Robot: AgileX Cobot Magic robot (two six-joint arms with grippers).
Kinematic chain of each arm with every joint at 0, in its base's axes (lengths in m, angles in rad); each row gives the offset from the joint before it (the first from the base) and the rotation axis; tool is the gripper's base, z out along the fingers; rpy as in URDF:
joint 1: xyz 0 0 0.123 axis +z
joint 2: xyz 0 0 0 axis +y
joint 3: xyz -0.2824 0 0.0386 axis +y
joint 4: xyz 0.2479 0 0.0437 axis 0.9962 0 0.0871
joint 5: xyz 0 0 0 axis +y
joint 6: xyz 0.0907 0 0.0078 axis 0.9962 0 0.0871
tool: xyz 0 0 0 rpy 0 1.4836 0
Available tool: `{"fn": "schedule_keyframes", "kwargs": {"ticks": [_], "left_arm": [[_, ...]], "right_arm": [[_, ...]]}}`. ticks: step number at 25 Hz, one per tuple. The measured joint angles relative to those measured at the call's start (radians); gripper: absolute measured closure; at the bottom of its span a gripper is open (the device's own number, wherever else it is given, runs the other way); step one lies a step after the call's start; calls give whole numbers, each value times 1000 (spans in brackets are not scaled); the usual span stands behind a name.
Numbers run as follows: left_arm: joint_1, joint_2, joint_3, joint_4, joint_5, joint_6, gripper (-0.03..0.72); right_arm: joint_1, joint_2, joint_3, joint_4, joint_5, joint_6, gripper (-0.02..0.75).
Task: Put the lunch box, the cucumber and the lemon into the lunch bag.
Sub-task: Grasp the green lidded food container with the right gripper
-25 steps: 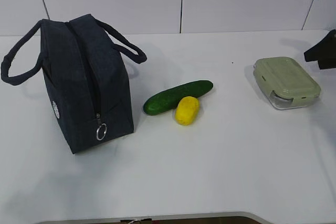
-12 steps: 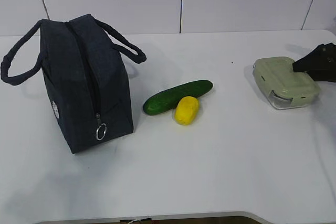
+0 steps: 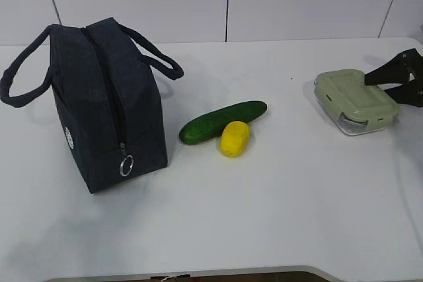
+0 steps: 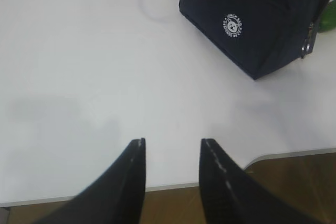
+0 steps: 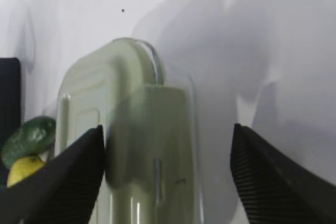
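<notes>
Exterior view shows a white desk (image 3: 277,216) with bare surface nearest the camera. Next in depth, on the left, stands the lunch bag (image 3: 109,107), upright, its zipper running along the top and down the near end to a metal ring pull (image 3: 127,165); the zipper looks closed. A round white logo (image 3: 69,138) sits on its left side, and its two loop handles fall outward to either side. Just right of the bag, apart from it, lies the lemon (image 3: 234,139), touching the near side of the cucumber (image 3: 223,121), which lies at a slant behind it. Further right, well apart from both, the lunch box (image 3: 355,101) rests on the desk with its pale green lid on. The right end effector (image 3: 401,84) reaches in from the right edge, its jaws spread wide at the far right end of the box. In the right wrist view the right end effector's two fingers (image 5: 52,182) stand to either side of the lunch box's end; the left one is at the lid's edge, the right one apart from it, so nothing is gripped. The left wrist view shows the left end effector (image 4: 170,182) partly open and empty, over bare desk near its front edge, with the bag beyond.
</notes>
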Motion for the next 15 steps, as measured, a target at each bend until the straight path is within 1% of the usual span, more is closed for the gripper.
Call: {"fn": "schedule_keyframes", "kwargs": {"ticks": [5,11,15], "left_arm": [[0,0,0,0,0,0,446],[0,0,0,0,0,0,446],[0,0,0,0,0,0,446]], "right_arm": [[0,1,0,18,-4,53,152],[0,0,0,26,-6,63,153],[0,-14,2,26,-6,65,194]]}}
